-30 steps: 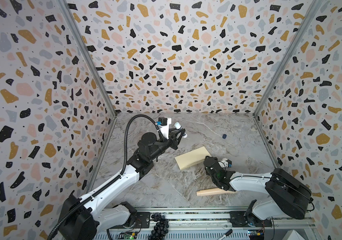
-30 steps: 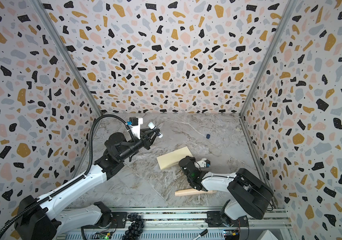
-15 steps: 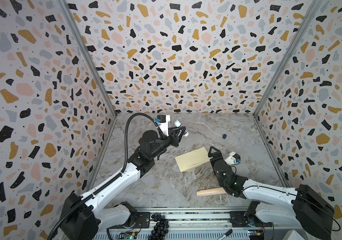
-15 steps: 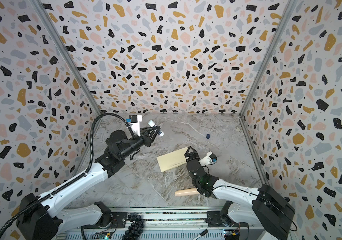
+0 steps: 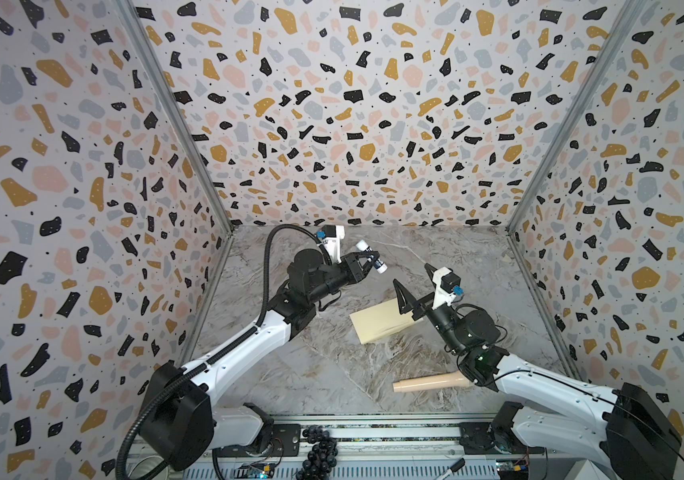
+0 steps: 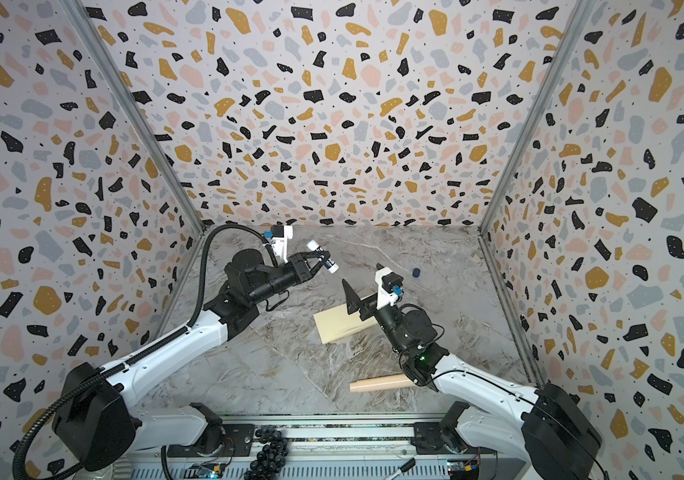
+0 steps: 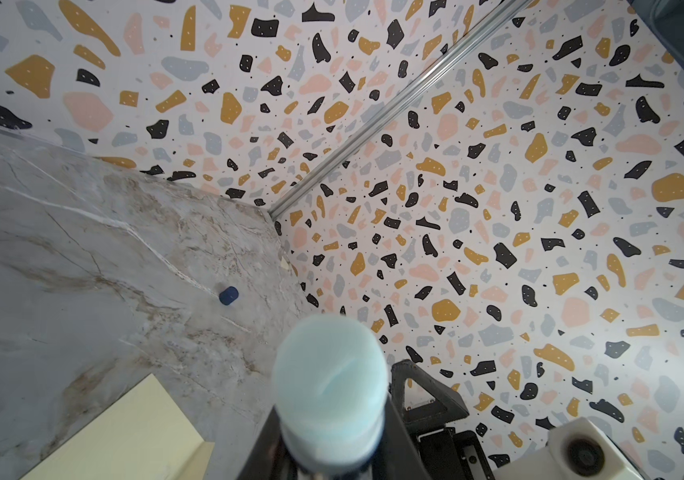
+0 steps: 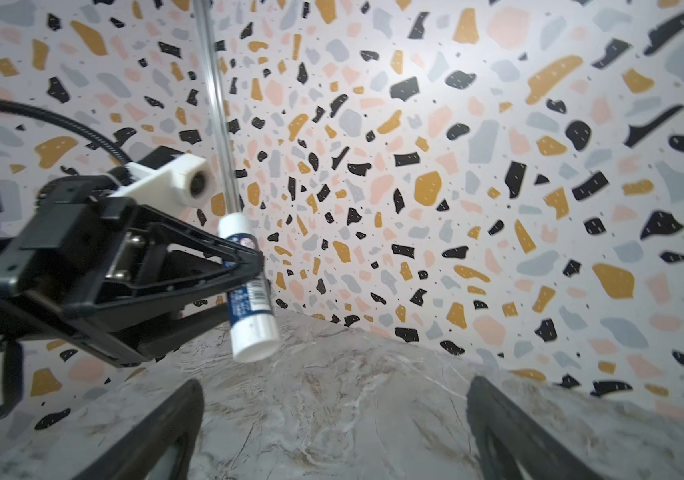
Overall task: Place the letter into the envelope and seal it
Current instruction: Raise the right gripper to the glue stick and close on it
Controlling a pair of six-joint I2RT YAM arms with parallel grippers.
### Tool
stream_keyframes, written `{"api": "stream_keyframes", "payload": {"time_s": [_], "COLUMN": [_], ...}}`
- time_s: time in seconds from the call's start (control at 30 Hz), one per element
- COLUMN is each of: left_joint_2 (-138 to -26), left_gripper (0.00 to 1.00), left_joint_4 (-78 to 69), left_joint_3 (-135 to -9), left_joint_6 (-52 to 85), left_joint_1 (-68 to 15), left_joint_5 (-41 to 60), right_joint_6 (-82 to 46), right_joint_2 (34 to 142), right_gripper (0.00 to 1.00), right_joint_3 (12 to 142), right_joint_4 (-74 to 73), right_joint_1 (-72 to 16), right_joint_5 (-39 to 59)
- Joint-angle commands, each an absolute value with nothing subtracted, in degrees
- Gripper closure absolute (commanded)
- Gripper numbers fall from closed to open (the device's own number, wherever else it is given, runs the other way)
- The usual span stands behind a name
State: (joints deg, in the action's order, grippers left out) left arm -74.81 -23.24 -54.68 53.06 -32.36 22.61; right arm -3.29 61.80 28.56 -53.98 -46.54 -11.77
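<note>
Room: terrazzo-print walls (image 5: 352, 124) on three sides, chips in black, ochre, pink, grey. Metal strips in the corners.
Bench: grey-brown marble look (image 5: 311, 374), rail along the front edge.
Writing: only on the glue stick (image 8: 250, 328). Dark blue label w/ barcode and white lettering, too blurred to read. No brand legible anywhere.
L gripper (image 5: 367, 258): jaws narrow, clamped on the stick's mid-body and held in the air over the bench's back-left part. In the left wrist view the stick's pale end (image 7: 332, 386) fills the near field, out of focus.
R gripper (image 5: 411, 274): jaws spread wide, empty, raised off the bench. In both top views one finger overlaps the envelope's far end.
Envelope (image 5: 377, 326): pale yellow, flat on the bench near the middle, lying at an angle. Far end hidden by the R gripper. No emblem can be made out.
Rod (image 5: 431, 381): tan, bat-like, lying near the front of the bench, well apart from the envelope. One end goes under the R arm.
Cap (image 6: 416, 272): small, dark blue, on the bench toward the back right, alone.
Hard to tell: dark bead-like clump (image 5: 319, 449) on the front rail.
</note>
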Motion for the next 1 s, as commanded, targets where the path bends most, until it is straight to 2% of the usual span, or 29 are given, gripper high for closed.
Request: {"api": "stream_keyframes", "payload": {"time_s": [0.0, 0.1, 0.27, 0.63, 0.97], "left_joint_2": [-74.5, -74.7, -75.4, -76.2, -76.4], "left_gripper": [1.0, 1.0, 1.0, 1.0, 1.0], "left_joint_4": [-28.1, -27.6, -28.9, -29.7, -29.9], "left_joint_3": [-56.6, -56.3, -55.9, -55.5, -55.1], "left_joint_6": [56.7, 57.0, 58.6, 59.8, 59.8], "left_joint_1": [-32.3, -32.3, -32.3, -32.3, -32.3], "left_joint_5": [26.7, 27.1, 28.5, 30.4, 30.8], "right_joint_6": [8.5, 10.9, 10.1, 7.9, 6.4], "right_joint_2": [61.0, 62.3, 66.1, 73.8, 78.1], "right_gripper": [0.01, 0.02, 0.18, 0.43, 0.6], "right_joint_3": [29.9, 31.5, 33.8, 37.0, 39.0], "right_joint_4": [-53.7, -53.6, -56.0, -63.8, -68.0], "right_joint_1": [-46.0, -45.9, -45.9, -45.9, -45.8], "right_joint_5": [-3.4, 0.5, 1.5, 1.7, 0.9]}}
